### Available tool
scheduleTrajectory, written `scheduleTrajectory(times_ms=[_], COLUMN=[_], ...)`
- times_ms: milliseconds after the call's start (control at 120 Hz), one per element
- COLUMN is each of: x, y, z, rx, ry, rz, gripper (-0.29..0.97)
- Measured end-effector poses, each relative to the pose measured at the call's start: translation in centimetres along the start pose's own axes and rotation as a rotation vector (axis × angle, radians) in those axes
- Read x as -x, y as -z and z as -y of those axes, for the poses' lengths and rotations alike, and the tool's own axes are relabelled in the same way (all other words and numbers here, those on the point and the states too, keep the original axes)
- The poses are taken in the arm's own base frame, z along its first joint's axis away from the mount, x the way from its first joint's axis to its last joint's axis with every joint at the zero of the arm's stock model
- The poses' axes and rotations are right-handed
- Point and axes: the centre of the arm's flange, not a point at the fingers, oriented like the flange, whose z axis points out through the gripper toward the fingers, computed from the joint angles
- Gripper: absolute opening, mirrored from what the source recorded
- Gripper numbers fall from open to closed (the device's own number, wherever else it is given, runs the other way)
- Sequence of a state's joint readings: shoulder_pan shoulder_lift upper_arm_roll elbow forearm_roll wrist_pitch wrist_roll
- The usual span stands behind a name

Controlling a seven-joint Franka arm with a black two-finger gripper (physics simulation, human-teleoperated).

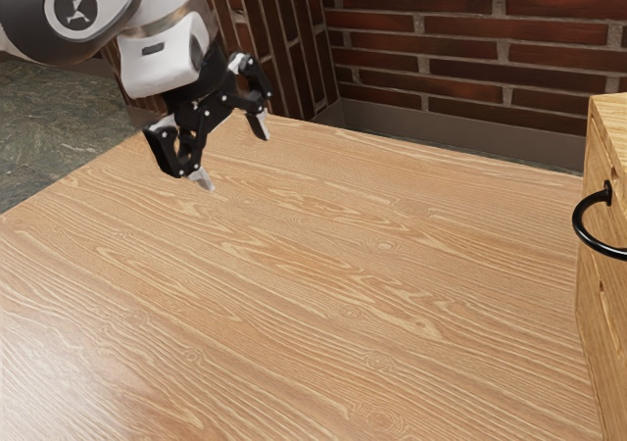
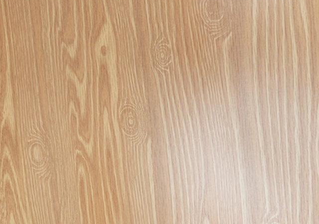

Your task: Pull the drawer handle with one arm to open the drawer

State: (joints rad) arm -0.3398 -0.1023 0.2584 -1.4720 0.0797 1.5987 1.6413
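A light wooden drawer cabinet (image 1: 605, 265) stands at the exterior view's right edge, partly cut off. A black curved handle (image 1: 592, 223) sticks out of its front toward the arm. My gripper (image 1: 233, 152) hangs above the table at the exterior view's upper left, far from the handle. Its two fingers are spread wide, open, with nothing between them. In the wrist view I look straight down on the bare wood grain of the tabletop (image 2: 159, 104).
The wooden table (image 1: 294, 294) stretches between my gripper and the cabinet. A brick wall (image 1: 470, 39) runs behind the table, and a grey floor (image 1: 49, 127) shows at the exterior view's left.
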Motion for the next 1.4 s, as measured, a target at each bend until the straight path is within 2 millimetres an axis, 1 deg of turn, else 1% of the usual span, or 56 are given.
scheduleTrajectory(times_ms=[92,158,267,458,550,700,767,900,1067,1200,1250,1342,1400], x=[-2.5,-4.2,-6.0,-9.5,-10.8,-13.8,-14.6,-17.2,-18.7,-19.5,-20.1,-21.3,-21.6], y=[-1.1,-1.4,-1.8,-1.5,-1.5,-0.8,-0.4,0.3,0.5,-0.1,-0.3,-0.6,-1.3], z=[0.7,1.2,1.7,1.2,0.8,-0.1,-0.4,-0.8,-0.8,-0.3,-0.1,-0.3,-0.4], rx=[-0.064,-0.117,-0.185,-0.268,-0.293,-0.336,-0.355,-0.405,-0.468,-0.507,-0.522,-0.539,-0.541], ry=[-0.117,-0.190,-0.275,-0.414,-0.466,-0.565,-0.599,-0.673,-0.722,-0.744,-0.756,-0.780,-0.789], rz=[-0.013,-0.021,-0.047,-0.080,-0.101,-0.136,-0.143,-0.156,-0.153,-0.143,-0.142,-0.146,-0.146], gripper=[0.68,0.68,0.68,0.68,0.68,0.68,0.68,0.68,0.68,0.68,0.68,0.68,0.68])
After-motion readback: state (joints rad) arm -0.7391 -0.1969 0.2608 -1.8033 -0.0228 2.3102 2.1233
